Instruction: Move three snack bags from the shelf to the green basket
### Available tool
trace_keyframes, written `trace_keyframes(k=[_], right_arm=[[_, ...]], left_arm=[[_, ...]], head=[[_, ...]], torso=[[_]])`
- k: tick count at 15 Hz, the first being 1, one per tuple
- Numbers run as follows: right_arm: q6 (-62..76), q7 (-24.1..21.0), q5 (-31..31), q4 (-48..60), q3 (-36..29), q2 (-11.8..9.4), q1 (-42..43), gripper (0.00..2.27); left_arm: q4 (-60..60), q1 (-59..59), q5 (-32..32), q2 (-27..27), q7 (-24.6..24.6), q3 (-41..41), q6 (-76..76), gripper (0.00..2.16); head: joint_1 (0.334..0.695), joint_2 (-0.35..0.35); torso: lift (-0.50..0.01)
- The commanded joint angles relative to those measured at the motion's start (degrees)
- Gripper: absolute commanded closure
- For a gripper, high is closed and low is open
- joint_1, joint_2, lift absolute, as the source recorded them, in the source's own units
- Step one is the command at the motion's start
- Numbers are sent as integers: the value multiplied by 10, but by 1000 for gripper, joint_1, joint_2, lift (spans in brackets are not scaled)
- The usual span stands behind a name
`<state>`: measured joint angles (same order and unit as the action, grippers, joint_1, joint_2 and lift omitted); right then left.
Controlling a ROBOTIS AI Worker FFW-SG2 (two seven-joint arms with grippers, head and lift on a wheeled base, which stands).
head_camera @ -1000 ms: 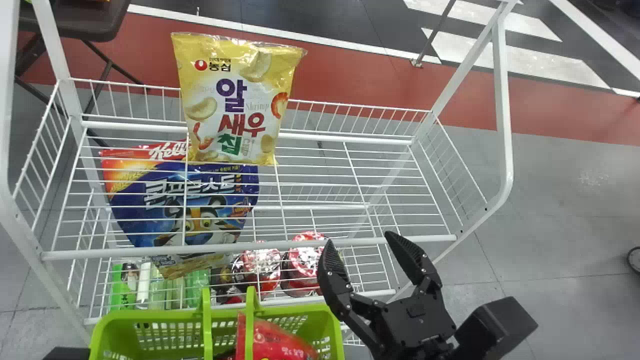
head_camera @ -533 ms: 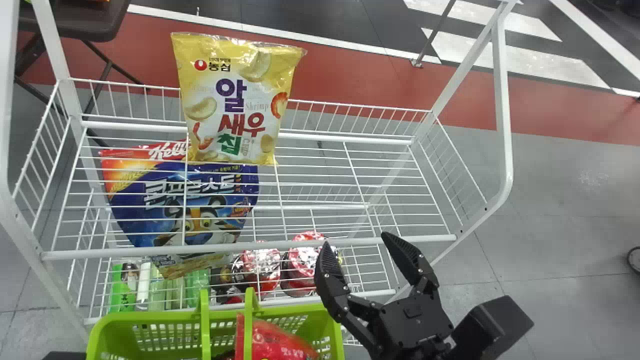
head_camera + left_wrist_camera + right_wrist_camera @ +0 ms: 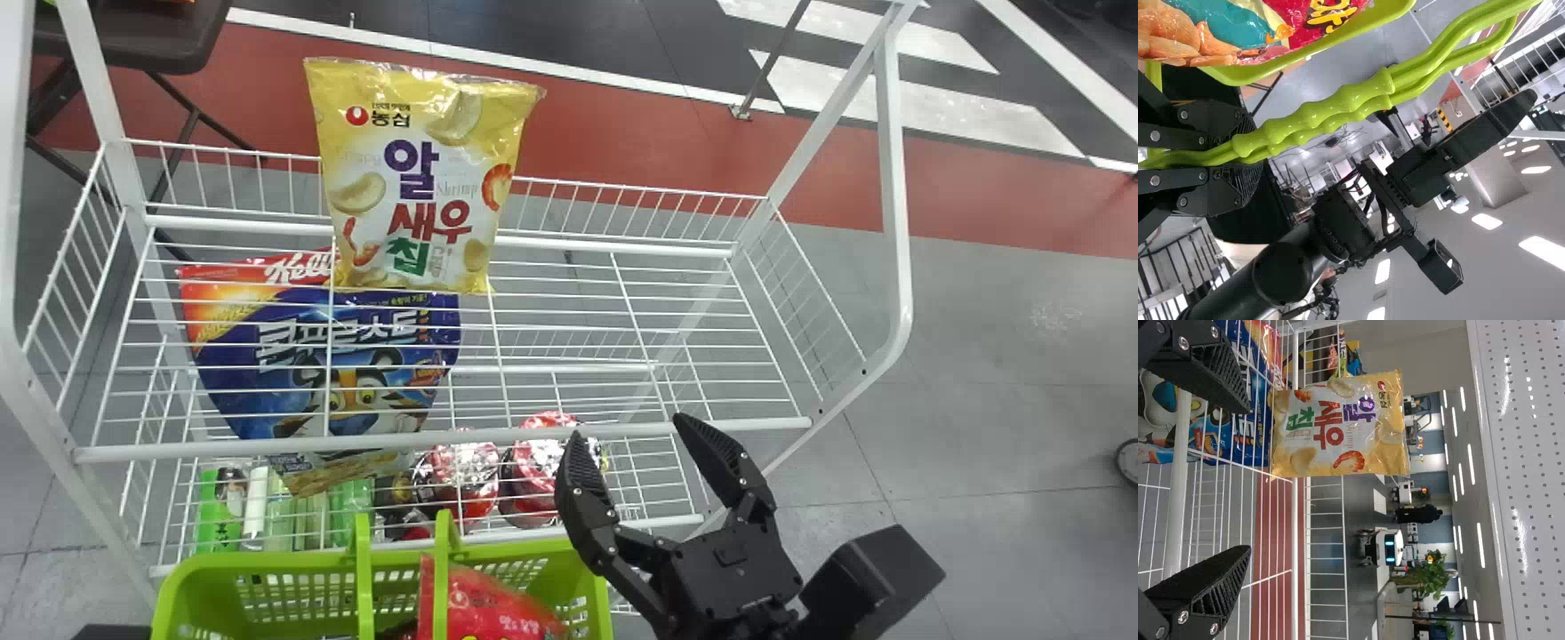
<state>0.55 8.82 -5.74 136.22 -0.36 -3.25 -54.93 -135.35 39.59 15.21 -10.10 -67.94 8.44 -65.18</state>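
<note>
In the head view my right gripper [image 3: 629, 428] stands open at the shelf's front rail, right of the green basket [image 3: 311, 562]. The right wrist view has this gripper [image 3: 1249, 480] with nothing between its fingers. A yellow shrimp chip bag [image 3: 418, 178] stands upright at the back of the top shelf, left of centre; it is a yellow bag [image 3: 1338, 427] in the right wrist view. The left arm's dark gripper part [image 3: 111, 632] is beside the basket. In the left wrist view the left gripper [image 3: 1245, 157] is shut on the basket handles [image 3: 1331, 110]. A red bag [image 3: 498, 609] lies in the basket.
White wire shelf rails [image 3: 444, 440] run across above the basket. A blue cereal bag [image 3: 329, 356], red-lidded cups [image 3: 462, 471] and green packs [image 3: 218, 511] sit on the lower level. White frame posts [image 3: 892, 178] rise at both sides.
In the head view my right gripper has drifted slightly left, staying open. The basket's left side has shifted a little left. The shrimp chip bag has not moved.
</note>
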Motion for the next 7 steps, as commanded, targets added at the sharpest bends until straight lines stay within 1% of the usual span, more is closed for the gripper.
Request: trace_keyframes(k=[1, 7], right_arm=[[0, 1, -2, -1, -2, 0, 0, 83], [2, 1, -6, -3, -3, 0, 2, 83]], left_arm=[[1, -1, 0, 1, 0, 0, 0, 1517], [2, -2, 1, 1, -1, -1, 0, 1517]], head=[[695, -350], [695, -350]], torso=[[-47], [-47]])
